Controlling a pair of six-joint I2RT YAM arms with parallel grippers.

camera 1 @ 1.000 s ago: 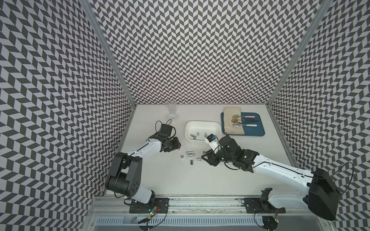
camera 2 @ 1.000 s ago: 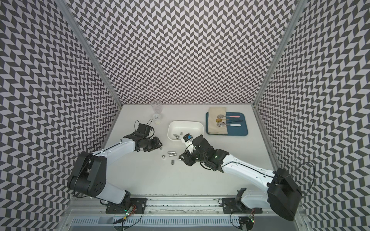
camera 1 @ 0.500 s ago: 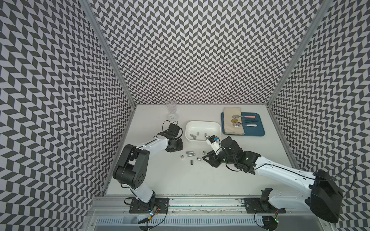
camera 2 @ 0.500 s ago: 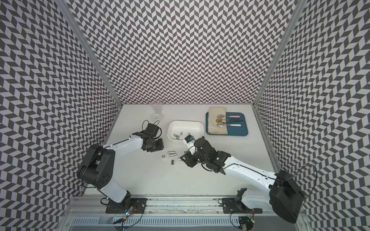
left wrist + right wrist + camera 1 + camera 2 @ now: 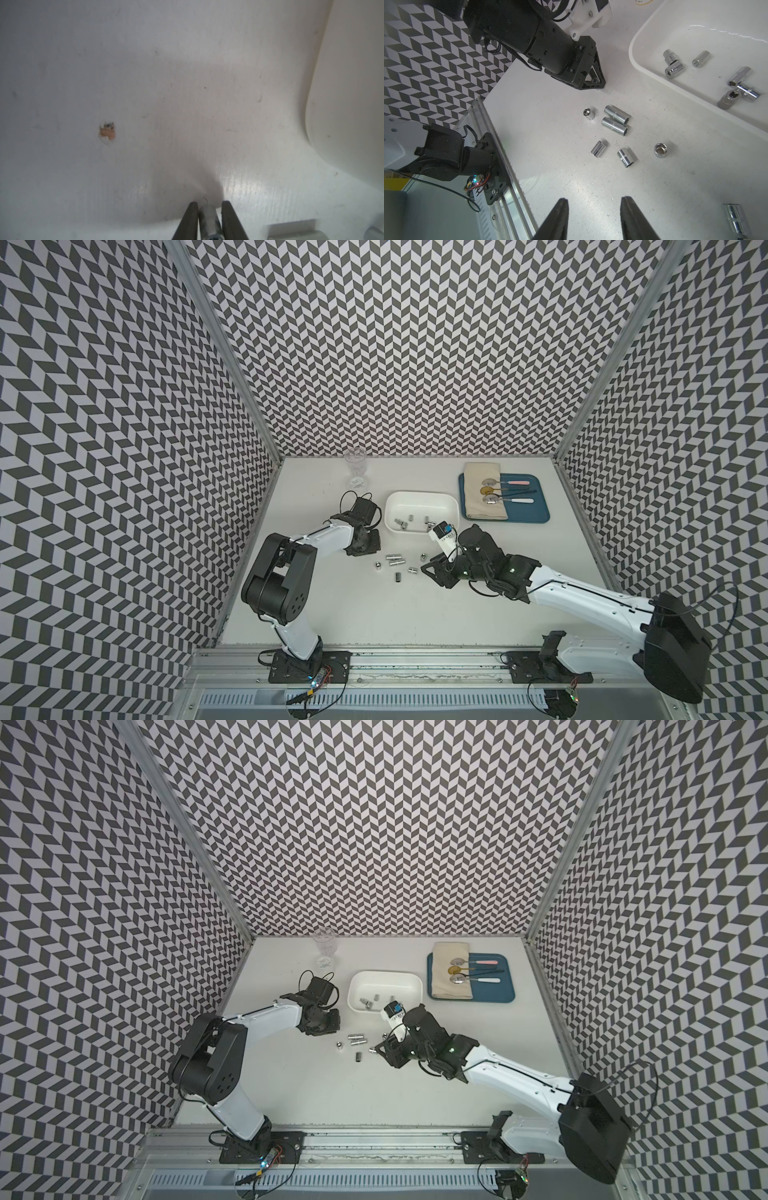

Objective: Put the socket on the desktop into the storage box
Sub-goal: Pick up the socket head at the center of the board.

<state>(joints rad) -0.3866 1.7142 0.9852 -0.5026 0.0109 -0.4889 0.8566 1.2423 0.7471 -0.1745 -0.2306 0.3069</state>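
Socket (image 5: 208, 222) pinched in left jaws, apparently — right jaws apart

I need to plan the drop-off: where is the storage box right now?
In both top views the storage box sits mid-table toward the back, left of the blue tray, with the loose sockets just in front of it.

Inside storage box (image 5: 419, 502), a few sockets (image 5: 402, 524); just in front on table (image 5: 374, 614), loose sockets (image 5: 395, 571); tray (image 5: 530, 510) to its right, cup (image 5: 355, 462) behind-left.
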